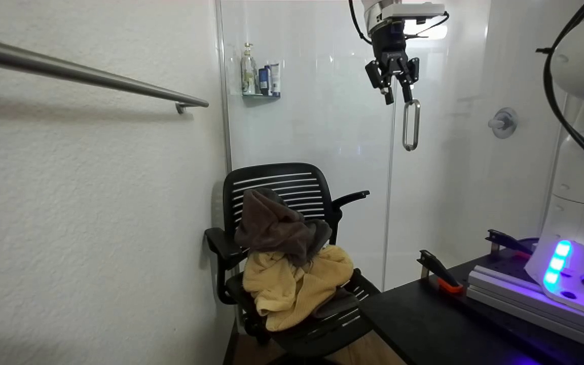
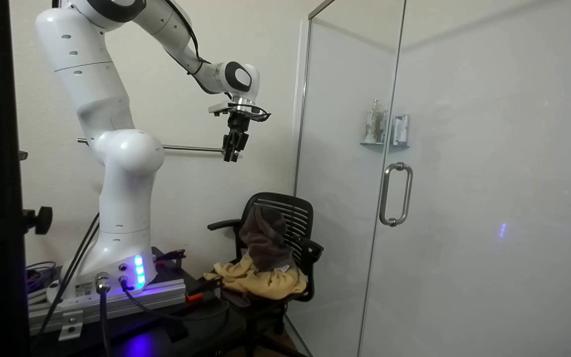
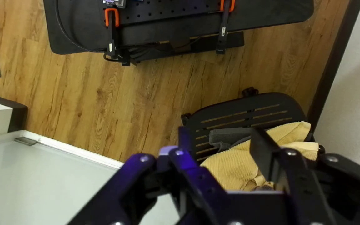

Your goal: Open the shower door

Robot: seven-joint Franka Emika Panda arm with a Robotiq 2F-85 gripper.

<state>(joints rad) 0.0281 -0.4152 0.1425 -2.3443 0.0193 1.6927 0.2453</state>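
In an exterior view, from the left, the robot arm (image 2: 129,153) stands tall and bends over so that its gripper (image 2: 231,157) points to six o'clock. The gripper is released: its jaws stand apart, and in the wrist view the fingers (image 3: 262,153) spread with only air between them. At five o'clock from it sits an office chair (image 2: 298,225) piled with brown cloth (image 2: 265,238) and yellow cloth (image 2: 265,282). Next come a fixed glass panel (image 2: 340,198) and, rightmost, the glass shower door (image 2: 464,277), which looks closed, in line with the panel. Its upright metal handle (image 2: 383,196) lies just past three o'clock from the gripper, well apart and a little lower.

The step in hand, I judge, is the approach, with the handle not yet held. The next move calls for carrying the gripper toward three o'clock in that view, lowering it to the handle, and probably tilting it so the fingers straddle one side of the loop before pulling. The chair might crowd that path.
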